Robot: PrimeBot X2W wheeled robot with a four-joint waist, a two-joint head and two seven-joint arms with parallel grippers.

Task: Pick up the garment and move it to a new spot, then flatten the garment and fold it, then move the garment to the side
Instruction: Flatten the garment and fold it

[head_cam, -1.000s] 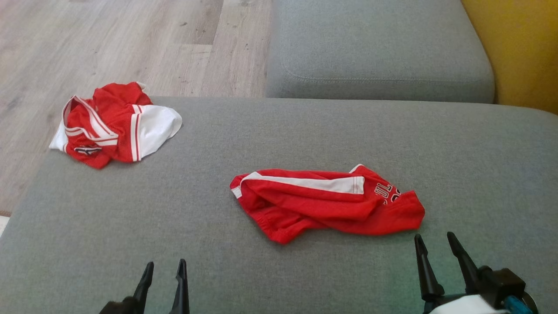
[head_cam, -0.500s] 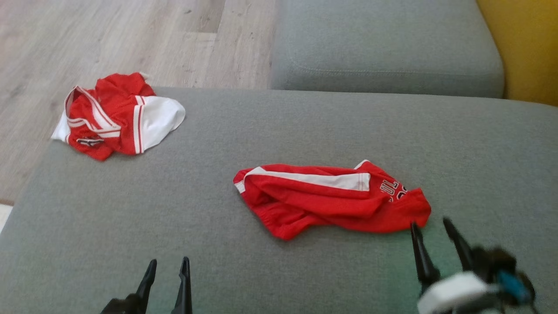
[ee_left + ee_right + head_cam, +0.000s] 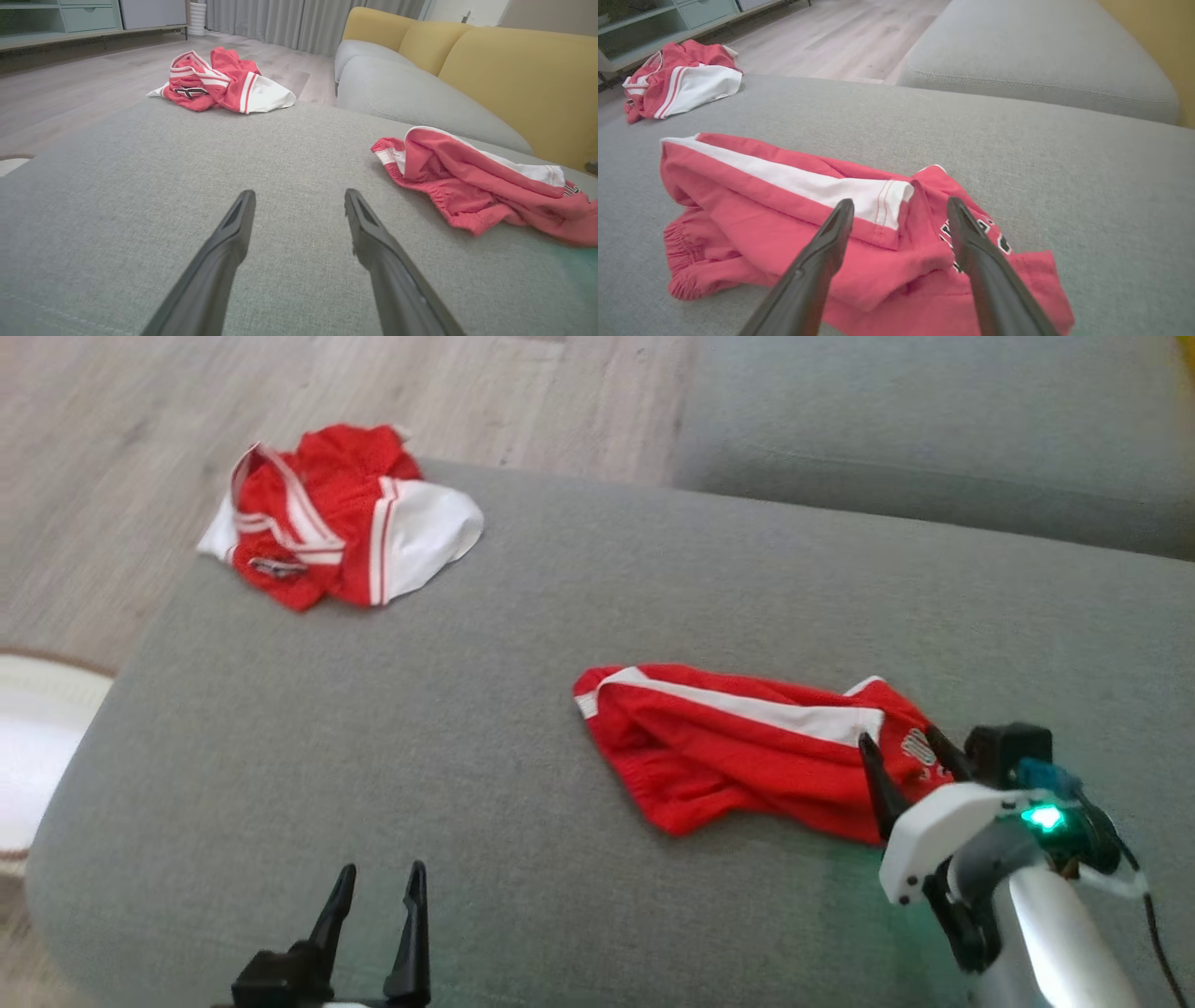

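Note:
A crumpled red garment with a white side stripe (image 3: 738, 747) (image 3: 822, 219) (image 3: 472, 182) lies on the grey sofa cushion (image 3: 467, 709), right of centre. My right gripper (image 3: 901, 747) (image 3: 900, 203) is open and hovers over the garment's right end, its fingers straddling the white hem and the lettering. Nothing is between them. Low at the near left, my left gripper (image 3: 378, 877) (image 3: 299, 196) stands open above bare cushion, well left of the garment.
A second red and white garment (image 3: 327, 513) (image 3: 219, 79) (image 3: 677, 77) lies bunched at the cushion's far left corner. Another grey cushion (image 3: 934, 429) sits behind, with a yellow backrest (image 3: 490, 60) to the right. Wooden floor (image 3: 140, 411) lies beyond the left edge.
The right gripper has advanced from the cushion in front of the garment to over its right end. The head camera shifted, sliding the whole scene right and up. The left gripper holds still.

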